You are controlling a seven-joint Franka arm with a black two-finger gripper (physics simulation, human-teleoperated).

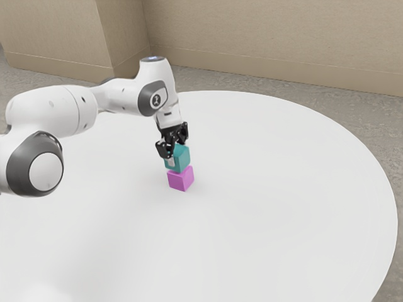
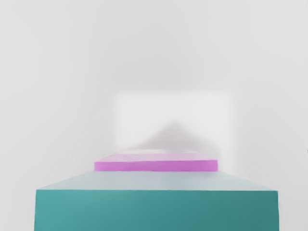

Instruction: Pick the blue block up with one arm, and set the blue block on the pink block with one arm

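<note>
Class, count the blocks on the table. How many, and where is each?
2. The blue block sits on the pink block, near the middle of the table. None seems hidden.

Arm stretched low, pincer (image 1: 173,151) (pointing down) clamped on blue block (image 1: 181,158).

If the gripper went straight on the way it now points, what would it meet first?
The gripper points down, shut on the blue block. That block would press onto the pink block directly beneath; whether they already touch is unclear.

The blue block (image 1: 179,157), teal in tone, stands upright directly over the pink block (image 1: 181,179), apparently resting on its top face
</note>
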